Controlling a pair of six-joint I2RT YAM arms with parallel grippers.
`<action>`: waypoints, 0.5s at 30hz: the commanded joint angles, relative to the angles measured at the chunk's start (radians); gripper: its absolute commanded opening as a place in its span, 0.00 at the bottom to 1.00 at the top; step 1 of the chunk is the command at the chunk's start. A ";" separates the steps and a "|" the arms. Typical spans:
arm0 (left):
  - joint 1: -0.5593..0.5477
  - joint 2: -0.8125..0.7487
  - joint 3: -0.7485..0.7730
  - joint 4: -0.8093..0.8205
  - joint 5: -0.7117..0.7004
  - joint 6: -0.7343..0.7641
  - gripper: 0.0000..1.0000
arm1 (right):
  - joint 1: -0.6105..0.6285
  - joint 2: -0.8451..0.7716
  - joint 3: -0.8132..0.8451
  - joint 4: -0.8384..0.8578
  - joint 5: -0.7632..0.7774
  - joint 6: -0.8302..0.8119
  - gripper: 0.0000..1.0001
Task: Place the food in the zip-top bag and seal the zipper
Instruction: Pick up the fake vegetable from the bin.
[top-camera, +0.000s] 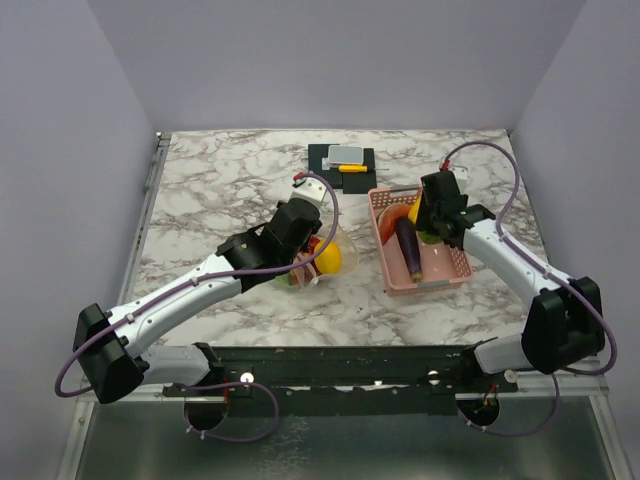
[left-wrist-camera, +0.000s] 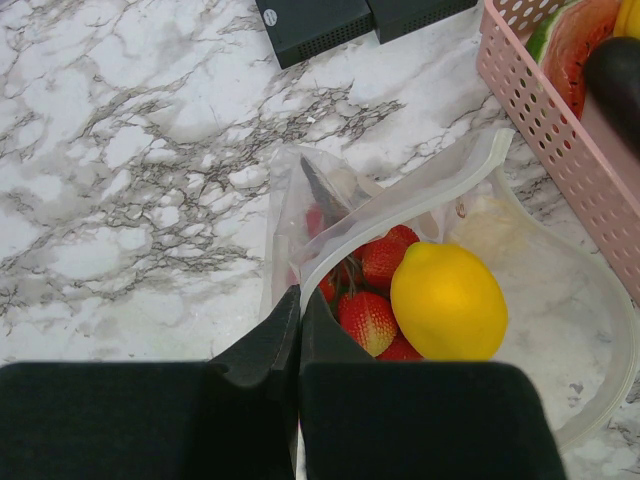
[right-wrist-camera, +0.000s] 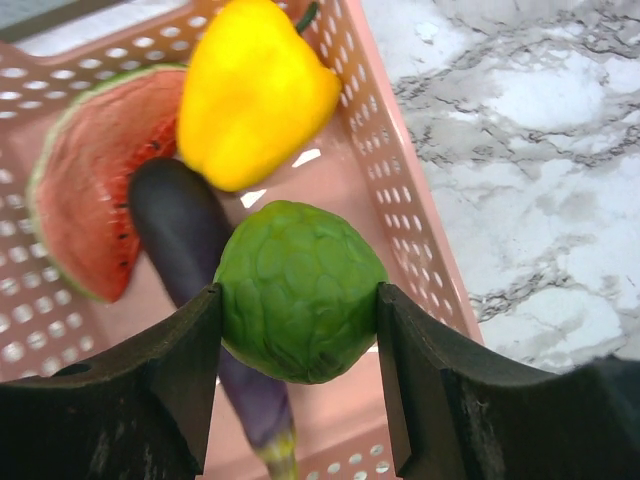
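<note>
Two grippers are at work, one to the left of and one above the pink basket (right-wrist-camera: 395, 170), which stands on the marble table (top-camera: 220, 170).

One zip-top bag (left-wrist-camera: 430, 195) lies on the table just to the left of the basket, its mouth gaping wide and its white zipper rim curving close to the basket's near wall. The left gripper (left-wrist-camera: 299, 300) is pinched tight on the bag's edge, with its two fingers pressed together and the clear film caught between them. Inside the bag sit one lemon (left-wrist-camera: 448, 300) and at least three strawberries (left-wrist-camera: 367, 320), packed against the lemon on the side away from the basket. More red shows behind them, but how many pieces that is I cannot tell.

Four pieces of food belong to the basket. One green fruit (right-wrist-camera: 300, 270) with a bumpy skin is clamped in the right gripper (right-wrist-camera: 298, 310), one finger against each flank, above the basket's floor. Whether it rests on anything below I cannot tell. One eggplant (right-wrist-camera: 175, 225) lies lengthwise on the basket floor, passing under the green fruit. One watermelon slice (right-wrist-camera: 85, 180) lies beside the eggplant, and one yellow pepper (right-wrist-camera: 255, 90) sits at the basket's far end.

Two black bases (top-camera: 342, 160) carrying one grey box and one yellow-handled screwdriver stand beyond the basket, off its far left corner.
</note>
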 joint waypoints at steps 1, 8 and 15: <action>0.004 -0.014 -0.008 0.015 -0.002 0.006 0.00 | -0.004 -0.105 -0.001 -0.027 -0.125 0.002 0.25; 0.003 -0.011 -0.008 0.015 -0.002 0.001 0.00 | 0.007 -0.249 0.021 -0.039 -0.303 -0.009 0.21; 0.004 -0.013 -0.009 0.015 -0.004 0.001 0.00 | 0.037 -0.359 0.048 -0.040 -0.463 0.013 0.21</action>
